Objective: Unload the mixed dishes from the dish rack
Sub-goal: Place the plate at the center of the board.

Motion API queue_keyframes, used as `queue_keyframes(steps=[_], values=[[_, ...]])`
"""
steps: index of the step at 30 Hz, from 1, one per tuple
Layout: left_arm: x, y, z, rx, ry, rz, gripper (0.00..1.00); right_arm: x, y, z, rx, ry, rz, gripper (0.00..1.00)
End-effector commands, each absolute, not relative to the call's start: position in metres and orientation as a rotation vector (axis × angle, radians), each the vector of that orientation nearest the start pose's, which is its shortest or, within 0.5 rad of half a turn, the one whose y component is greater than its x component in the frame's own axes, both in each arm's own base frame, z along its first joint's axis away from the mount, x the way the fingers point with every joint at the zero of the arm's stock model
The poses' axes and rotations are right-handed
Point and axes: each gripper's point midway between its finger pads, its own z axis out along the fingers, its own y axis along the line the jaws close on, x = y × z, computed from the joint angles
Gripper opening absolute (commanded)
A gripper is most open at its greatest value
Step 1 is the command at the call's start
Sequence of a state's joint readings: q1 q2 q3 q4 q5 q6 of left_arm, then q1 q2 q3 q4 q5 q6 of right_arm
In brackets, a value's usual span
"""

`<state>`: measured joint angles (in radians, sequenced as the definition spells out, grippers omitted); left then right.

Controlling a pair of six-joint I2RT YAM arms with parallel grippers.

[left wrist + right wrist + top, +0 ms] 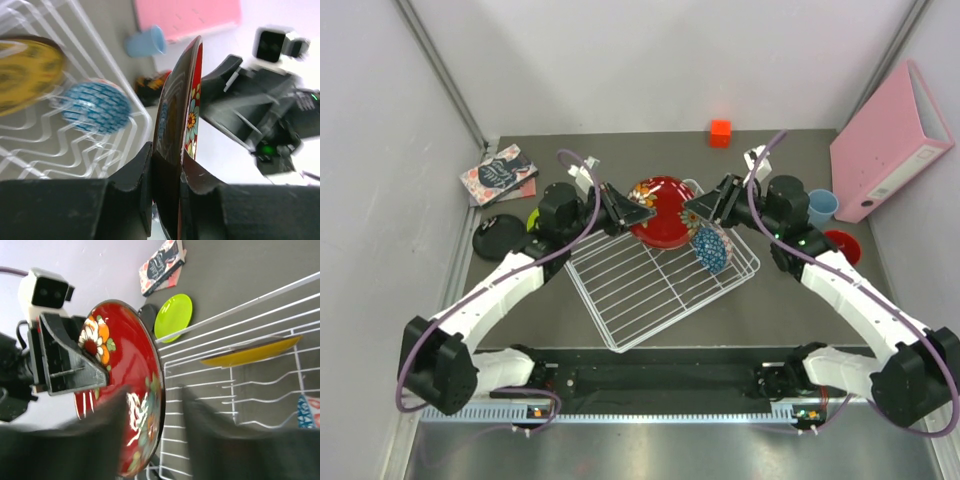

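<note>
1. Top view: the left gripper (623, 208) pinches the red floral plate (660, 212), holding it above the far corner of the dish rack (650, 300). The right gripper (704, 207) meets the opposite rim, probably for a hand-over. The blue patterned bowl (710, 248) lies just beneath. There is room to the right, towards the light blue cup (820, 207).
2. Left wrist: its fingers (135, 175) clamp the plate's rim, seen edge-on. The yellow plate (25, 75) sits in the rack behind.
3. Right wrist: its fingers (100, 440) are spread either side of the plate's rim; whether they touch it is unclear. The lime green plate (173, 316) lies outside the rack.
</note>
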<state>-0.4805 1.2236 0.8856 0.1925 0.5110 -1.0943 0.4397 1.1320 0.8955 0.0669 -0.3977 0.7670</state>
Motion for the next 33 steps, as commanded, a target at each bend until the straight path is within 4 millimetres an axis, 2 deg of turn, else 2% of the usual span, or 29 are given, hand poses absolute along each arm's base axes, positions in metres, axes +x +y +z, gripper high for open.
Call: queue_keyframes(steps=[1,2,3,4,6,7,8,9,14,16,19,20,22,23,24,26,27,28,30,31,33], values=[[0.310,-0.239,0.316,-0.261,1.835,-1.329,0.00,0.298,0.240,0.320,-0.084,1.769,1.150,0.76],[0.315,-0.226,0.319,-0.290,1.819,-1.299,0.00,0.301,0.236,0.317,-0.062,1.778,1.121,0.94],[0.314,-0.216,0.329,-0.294,1.786,-1.280,0.00,0.300,0.234,0.317,-0.056,1.777,1.112,1.00],[0.321,-0.197,0.329,-0.344,1.776,-1.241,0.00,0.301,0.231,0.318,-0.052,1.771,1.092,1.00],[0.322,-0.174,0.342,-0.378,1.730,-1.210,0.00,0.301,0.226,0.314,-0.036,1.790,1.057,1.00],[0.328,-0.152,0.335,-0.451,1.746,-1.159,0.00,0.301,0.222,0.315,-0.026,1.788,1.035,0.99],[0.331,-0.141,0.343,-0.466,1.729,-1.103,0.00,0.303,0.219,0.315,-0.014,1.781,1.015,1.00],[0.332,-0.129,0.343,-0.507,1.739,-1.037,0.00,0.301,0.216,0.308,-0.003,1.811,0.996,1.00],[0.348,-0.066,0.339,-0.692,1.711,-0.771,0.00,0.295,0.204,0.310,0.018,1.769,0.961,1.00],[0.357,-0.032,0.335,-0.784,1.672,-0.664,0.00,0.292,0.202,0.308,0.019,1.760,0.961,1.00],[0.371,0.004,0.317,-0.889,1.654,-0.571,0.00,0.285,0.202,0.299,0.012,1.771,0.974,1.00],[0.375,0.012,0.300,-0.936,1.667,-0.555,0.00,0.285,0.203,0.301,0.010,1.754,0.986,1.00],[0.378,0.039,0.283,-1.023,1.641,-0.503,0.00,0.280,0.205,0.291,0.007,1.767,1.010,1.00],[0.377,0.047,0.261,-1.074,1.663,-0.489,0.00,0.278,0.205,0.289,0.003,1.767,1.019,1.00],[0.377,0.059,0.256,-1.098,1.642,-0.463,0.00,0.277,0.205,0.282,0.004,1.782,1.020,0.99],[0.375,0.070,0.232,-1.122,1.655,-0.404,0.00,0.274,0.206,0.279,-0.005,1.783,1.026,0.99],[0.377,0.079,0.232,-1.121,1.627,-0.396,0.00,0.272,0.206,0.275,-0.007,1.788,1.028,0.99],[0.374,0.080,0.216,-1.138,1.643,-0.395,0.00,0.272,0.206,0.274,-0.010,1.787,1.028,0.99],[0.373,0.093,0.210,-1.170,1.602,-0.398,0.00,0.270,0.206,0.271,-0.017,1.790,1.028,0.99],[0.372,0.087,0.199,-1.180,1.618,-0.447,0.00,0.270,0.206,0.269,-0.019,1.793,1.027,0.99],[0.371,0.090,0.192,-1.207,1.613,-0.457,0.00,0.269,0.205,0.268,-0.024,1.792,1.025,1.00]])
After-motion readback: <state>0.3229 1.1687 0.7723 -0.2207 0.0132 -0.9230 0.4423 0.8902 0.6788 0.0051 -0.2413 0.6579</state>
